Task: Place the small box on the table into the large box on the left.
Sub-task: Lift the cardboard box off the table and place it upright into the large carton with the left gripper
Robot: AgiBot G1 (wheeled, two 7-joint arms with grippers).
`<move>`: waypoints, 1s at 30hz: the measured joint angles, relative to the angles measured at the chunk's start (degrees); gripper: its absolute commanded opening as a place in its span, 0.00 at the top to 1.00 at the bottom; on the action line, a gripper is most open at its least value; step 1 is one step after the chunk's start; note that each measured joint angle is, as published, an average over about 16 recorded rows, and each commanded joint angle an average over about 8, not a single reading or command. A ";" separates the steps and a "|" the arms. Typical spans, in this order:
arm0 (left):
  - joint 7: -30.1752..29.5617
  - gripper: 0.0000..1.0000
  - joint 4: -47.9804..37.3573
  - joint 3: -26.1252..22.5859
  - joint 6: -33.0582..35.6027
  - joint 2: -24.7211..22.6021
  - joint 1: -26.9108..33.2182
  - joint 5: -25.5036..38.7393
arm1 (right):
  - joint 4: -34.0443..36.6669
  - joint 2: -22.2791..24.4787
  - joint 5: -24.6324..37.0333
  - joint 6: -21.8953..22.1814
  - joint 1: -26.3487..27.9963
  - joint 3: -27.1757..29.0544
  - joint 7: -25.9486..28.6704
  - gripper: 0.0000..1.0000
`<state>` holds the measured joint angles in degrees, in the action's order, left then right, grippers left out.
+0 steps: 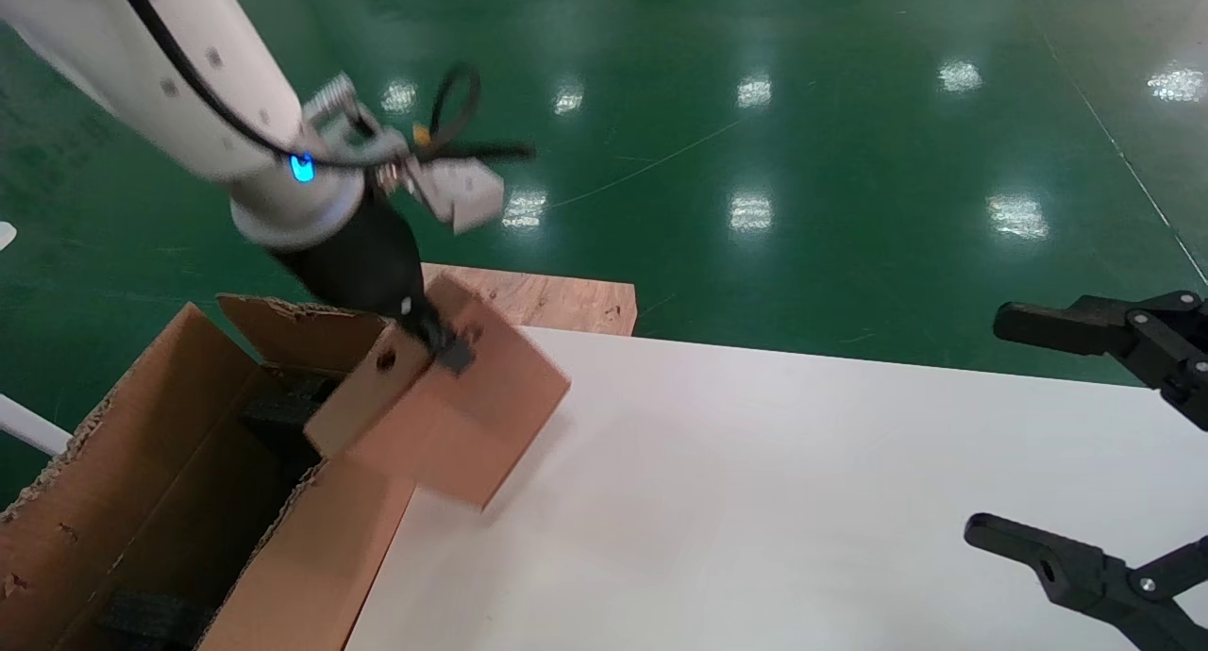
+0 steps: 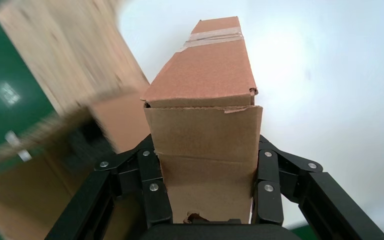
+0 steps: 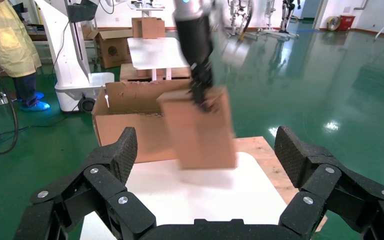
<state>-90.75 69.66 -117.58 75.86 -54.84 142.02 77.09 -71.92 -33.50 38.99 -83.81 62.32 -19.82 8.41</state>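
The small box [image 1: 453,415], plain brown with a round hole in its narrow face, hangs tilted in the air. It is over the left edge of the white table [image 1: 755,500] and the near wall of the large box [image 1: 142,500]. My left gripper [image 1: 444,340] is shut on it from above. In the left wrist view the fingers [image 2: 155,195] press both sides of the small box [image 2: 205,100]. The large box is open, with dark foam inside. My right gripper [image 1: 986,425] stands open and idle at the table's right. From its wrist view I see the small box [image 3: 200,130] in front of the large box [image 3: 125,110].
A bare plywood board [image 1: 557,302] lies behind the table's far left corner. Glossy green floor surrounds the table. The right wrist view shows a person in yellow [image 3: 10,45], a white robot base [image 3: 70,60] and another carton farther back.
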 measured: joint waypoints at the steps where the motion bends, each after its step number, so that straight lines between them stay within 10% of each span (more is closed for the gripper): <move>1: 0.63 1.00 -1.02 0.43 -0.19 0.14 0.91 0.12 | 0.00 0.00 0.00 0.00 0.00 0.00 0.00 0.00; 21: 25.10 1.00 -25.70 4.61 5.66 9.08 17.92 2.90 | 0.00 0.00 -0.01 0.00 0.00 -0.01 0.00 0.00; 30: 28.34 1.00 -30.00 1.93 10.65 12.61 16.48 4.45 | 0.00 0.00 -0.01 0.00 0.00 -0.01 -0.01 0.00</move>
<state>-62.41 39.67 -115.65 86.51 -42.23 158.49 81.54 -71.92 -33.50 38.98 -83.80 62.32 -19.83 8.40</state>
